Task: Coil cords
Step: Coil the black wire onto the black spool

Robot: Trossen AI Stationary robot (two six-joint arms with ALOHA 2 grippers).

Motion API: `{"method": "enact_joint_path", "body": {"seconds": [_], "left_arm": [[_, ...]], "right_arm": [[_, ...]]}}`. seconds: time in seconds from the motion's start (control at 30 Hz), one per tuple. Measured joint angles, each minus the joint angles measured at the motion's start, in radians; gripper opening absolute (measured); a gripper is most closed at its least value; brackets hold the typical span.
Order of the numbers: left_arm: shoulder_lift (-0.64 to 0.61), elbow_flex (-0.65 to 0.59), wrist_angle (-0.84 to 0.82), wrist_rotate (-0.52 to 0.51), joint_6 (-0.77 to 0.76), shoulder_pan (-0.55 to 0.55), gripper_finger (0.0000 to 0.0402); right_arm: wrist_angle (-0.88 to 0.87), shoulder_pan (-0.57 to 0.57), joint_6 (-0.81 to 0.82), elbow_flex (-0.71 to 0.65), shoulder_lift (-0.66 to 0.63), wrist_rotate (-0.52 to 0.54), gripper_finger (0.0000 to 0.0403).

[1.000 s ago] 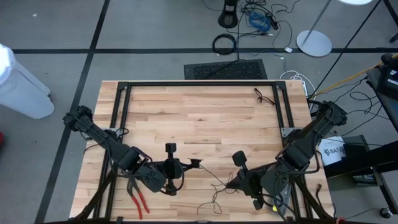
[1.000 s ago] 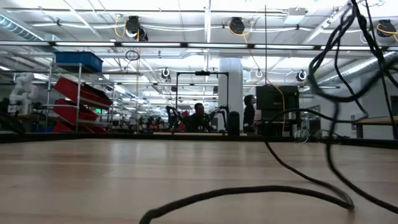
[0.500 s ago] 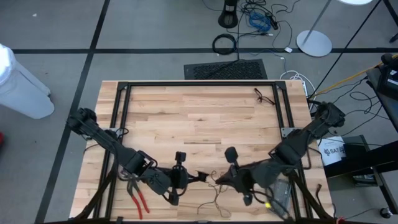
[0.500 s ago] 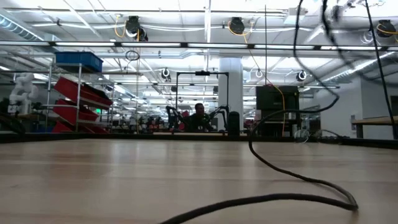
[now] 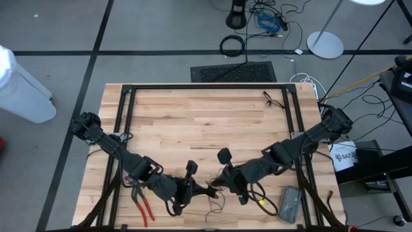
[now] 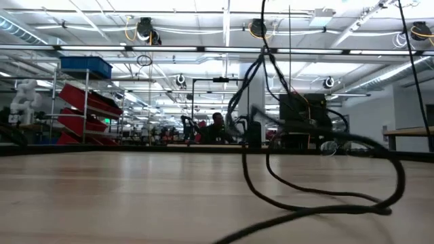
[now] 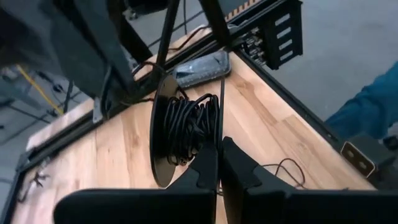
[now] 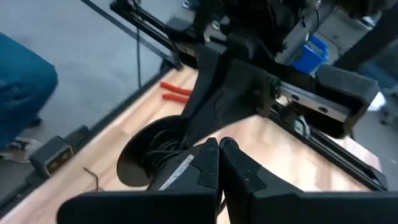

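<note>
1. The left gripper [image 5: 210, 191] is held well above the near part of the table [image 5: 193, 122], its fingers [image 7: 208, 168] pressed together on the cord [image 7: 189, 127], which is wound in a black bundle against a round dark disc [image 7: 160, 134].
2. The right gripper [image 5: 217, 186] meets it from the other side, just beside it, fingers [image 8: 208, 158] also pressed together; whether they pinch the cord or only the disc rim is hard to tell from its wrist view.
3. Loose loops of the same thin black cord trail on the wood below the two grippers and show in the low view as a curl rising off the tabletop.
4. Red-handled pliers [image 5: 143, 205] lie near the left arm, at the table's near left corner.
5. A grey flat box [image 5: 288, 203] rests near the right arm, close to the near right edge.
6. A small tangle of wire [image 5: 270, 98] lies at the far right of the table, well apart.
</note>
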Motion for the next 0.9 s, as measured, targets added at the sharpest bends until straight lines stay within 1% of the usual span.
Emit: {"method": "enact_joint_path", "body": {"seconds": [0.1, 0.3, 0.43, 0.57, 0.7, 0.9], "left_arm": [[0.0, 0.0, 0.024, 0.0, 0.033, 0.001, 0.0002], [0.0, 0.0, 0.021, 0.022, 0.053, 0.007, 0.0001], [0.0, 0.0, 0.019, 0.092, 0.051, 0.007, 0.0001], [0.0, 0.0, 0.021, 0.155, -0.017, 0.006, 0.0001], [-0.001, 0.0, 0.025, 0.158, -0.064, 0.007, 0.0001], [-0.002, 0.0, 0.021, 0.157, -0.117, 0.006, 0.0]], "right_arm": [[-0.001, -0.019, -0.017, 0.0, 0.001, -0.033, 0.0], [0.008, -0.024, -0.063, 0.0, -0.004, -0.03, 0.0], [0.012, -0.024, -0.071, 0.031, -0.007, -0.022, 0.0], [0.011, -0.024, -0.071, 0.075, -0.008, -0.022, 0.0], [0.012, -0.021, -0.07, 0.106, -0.009, -0.036, 0.0], [0.01, -0.022, -0.051, 0.109, -0.009, -0.036, 0.0]]}}
